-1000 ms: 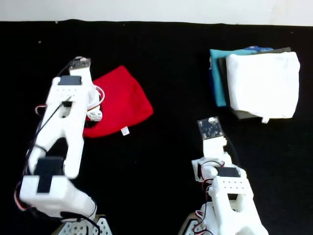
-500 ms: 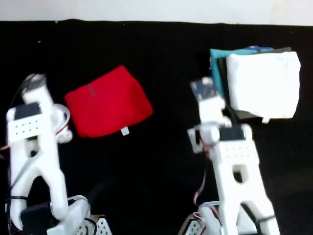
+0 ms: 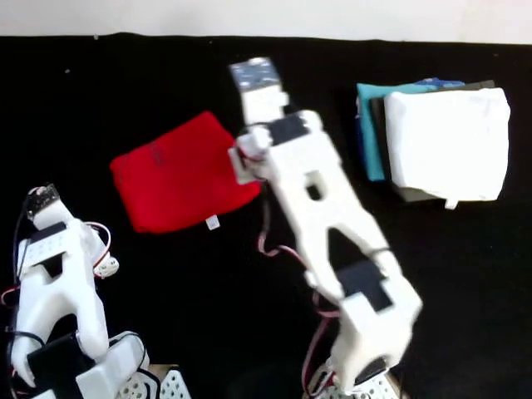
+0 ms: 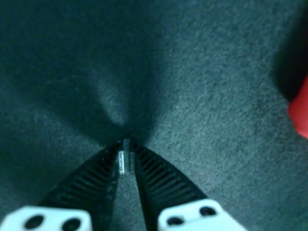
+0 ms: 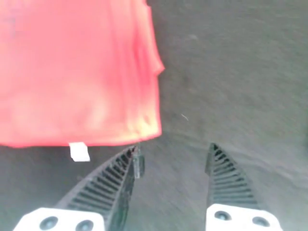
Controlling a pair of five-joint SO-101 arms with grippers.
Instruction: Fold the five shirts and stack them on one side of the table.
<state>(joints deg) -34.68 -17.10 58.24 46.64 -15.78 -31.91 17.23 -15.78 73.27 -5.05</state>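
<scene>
Red shirt [image 3: 183, 174] folded, flat on the black table [image 3: 166, 75], left of centre; sits askew, long axis slanting from near-left to far-right, one corner toward the far edge; small white tag [image 3: 213, 222] on its near edge. Stack [image 3: 391, 141] of folded shirts at far right, white shirt [image 3: 449, 145] on top, well apart from the red one. Right gripper [image 5: 173, 147] spread wide, nothing between the jaws, one fingertip just beside the red shirt's corner; contact not discernible. Left gripper [image 4: 126, 149] pinched closed on nothing, over bare cloth. Since half a second ago: right arm [image 3: 307, 183] swung from beside the stack across to the red shirt's right corner; left arm [image 3: 58, 283] drew back to the near-left; shirt and stack unmoved.
</scene>
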